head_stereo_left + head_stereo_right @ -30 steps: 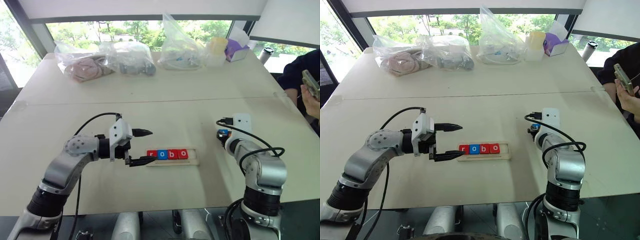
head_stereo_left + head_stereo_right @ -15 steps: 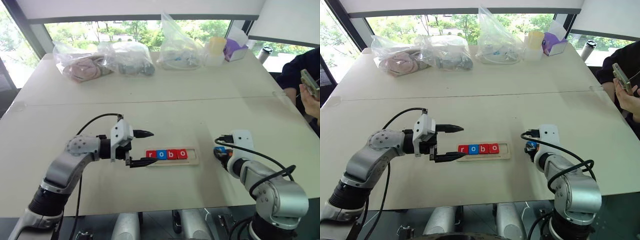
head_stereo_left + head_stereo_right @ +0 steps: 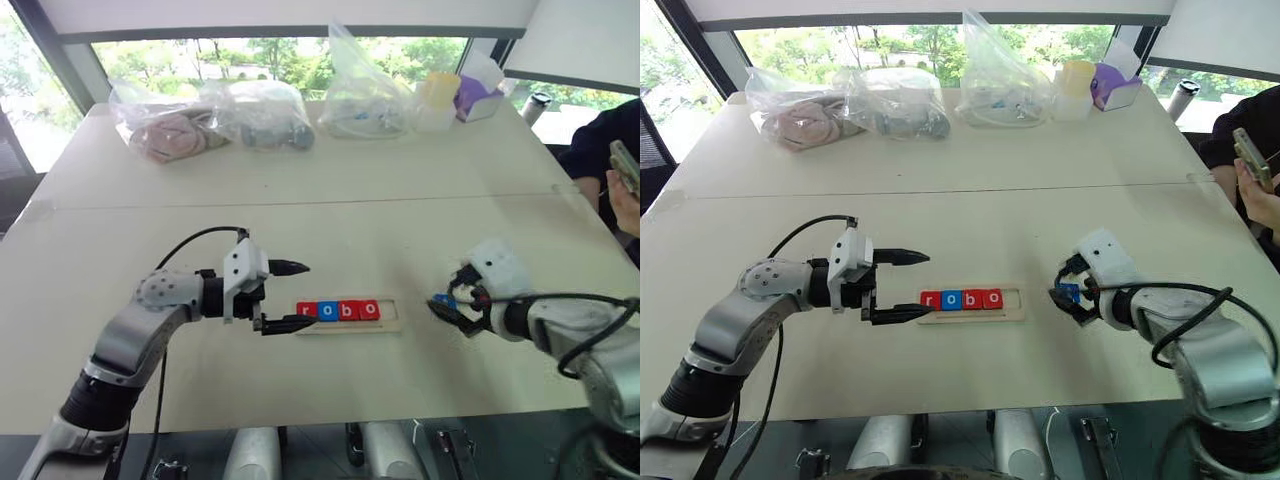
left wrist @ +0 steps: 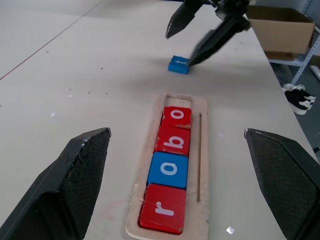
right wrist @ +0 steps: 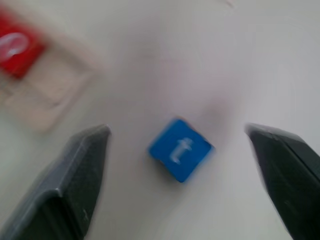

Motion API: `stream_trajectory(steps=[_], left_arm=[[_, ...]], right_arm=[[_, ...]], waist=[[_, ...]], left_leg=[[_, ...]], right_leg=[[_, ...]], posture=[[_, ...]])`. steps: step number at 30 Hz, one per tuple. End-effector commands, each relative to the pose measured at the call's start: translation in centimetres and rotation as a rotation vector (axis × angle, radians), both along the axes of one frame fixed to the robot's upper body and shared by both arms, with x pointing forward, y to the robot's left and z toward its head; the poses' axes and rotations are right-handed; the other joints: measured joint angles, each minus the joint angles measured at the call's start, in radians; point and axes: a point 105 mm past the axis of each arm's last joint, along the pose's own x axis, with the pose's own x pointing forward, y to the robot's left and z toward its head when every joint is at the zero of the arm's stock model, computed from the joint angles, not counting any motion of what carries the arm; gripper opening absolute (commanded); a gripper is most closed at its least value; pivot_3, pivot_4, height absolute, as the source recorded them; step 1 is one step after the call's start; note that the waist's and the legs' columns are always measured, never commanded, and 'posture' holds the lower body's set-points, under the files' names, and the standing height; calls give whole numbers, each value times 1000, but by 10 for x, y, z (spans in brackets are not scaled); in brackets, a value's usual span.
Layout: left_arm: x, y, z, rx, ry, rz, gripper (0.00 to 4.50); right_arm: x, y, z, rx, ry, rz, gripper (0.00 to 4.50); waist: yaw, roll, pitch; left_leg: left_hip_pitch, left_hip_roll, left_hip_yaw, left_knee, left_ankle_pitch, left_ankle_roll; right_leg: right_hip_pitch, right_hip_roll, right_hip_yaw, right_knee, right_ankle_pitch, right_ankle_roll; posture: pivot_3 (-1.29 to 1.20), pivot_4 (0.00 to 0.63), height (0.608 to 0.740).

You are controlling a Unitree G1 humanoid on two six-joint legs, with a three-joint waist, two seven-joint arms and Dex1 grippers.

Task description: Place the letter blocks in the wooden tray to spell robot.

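**Q:** Right wrist view first: what is the hand doing?

**A:** The right gripper (image 5: 180, 175) has its two black fingers spread wide, holding nothing. The blue "t" block (image 5: 180, 148) lies flat on the table (image 3: 300, 220) between them, touching neither. The left gripper (image 3: 290, 296) is also wide open and empty, its lower finger at the left end of the wooden tray (image 4: 202, 150).

**Q:** Where are the other letter blocks?

**A:** Four sit in the tray, reading "r" (image 4: 162, 208), "o" (image 4: 168, 170), "b" (image 4: 173, 140), "o" (image 4: 177, 117): red, blue, red, red. The slot at the tray's right end is bare. The "t" lies on the table well to the right of the tray.

**Q:** What changed from a second ago?

**A:** The right gripper was closed then; now it is open, and its arm has swung out to the right, reaching in from the side. The left arm has not moved.

**Q:** How much room is there?

**A:** Open tabletop surrounds the tray and the "t". Plastic bags (image 3: 250, 112) line the far edge. A person's hand (image 3: 1260, 195) with a phone is at the far right.
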Motion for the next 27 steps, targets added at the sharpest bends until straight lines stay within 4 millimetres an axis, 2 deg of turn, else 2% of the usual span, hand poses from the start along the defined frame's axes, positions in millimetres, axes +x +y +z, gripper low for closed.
stream_trajectory(steps=[1, 6, 13, 20, 23, 27], left_arm=[[0, -3, 9, -11, -45, -15, 4500], [1, -4, 10, -17, -52, -10, 4500], [0, -3, 10, -18, -54, -2, 4500], [-1, -1, 10, -19, -55, 12, 4500], [-1, -1, 10, -19, -55, 15, 4500], [-1, 0, 10, -19, -55, 19, 4500]], right_arm=[[5, 3, 9, 28, -36, 226, 4470], [10, -9, 2, 28, -21, 392, 4470], [23, -23, -22, 62, 44, 445, 4470], [33, -29, -34, 55, 43, 452, 4470], [34, -29, -36, 55, 40, 458, 3618], [35, -21, -26, 79, 8, 482, 1535]], waist=[[-2, 0, 0], [-1, 0, 0], [-1, 0, 0], [0, 0, 0], [0, 0, 0], [0, 0, 0]], left_leg=[[0, 0, 0, 0, 0, 0], [1, 1, 0, 1, 0, 0], [1, 0, 1, 2, 0, 0], [1, 0, 0, 2, 0, 0], [2, 0, 0, 3, 0, 0], [2, 0, 0, 4, 0, 0]], right_leg=[[0, 0, 0, 0, 0, 0], [0, 1, 0, 1, 0, 0], [1, 1, 1, 1, 1, 0], [1, 1, 1, 3, 1, 0], [1, 1, 1, 4, 1, 0], [2, 1, 1, 5, 1, 0]], posture=[[0, 150, 740], [0, 150, 740], [0, 150, 740], [0, 150, 740], [0, 150, 740], [0, 150, 740]])
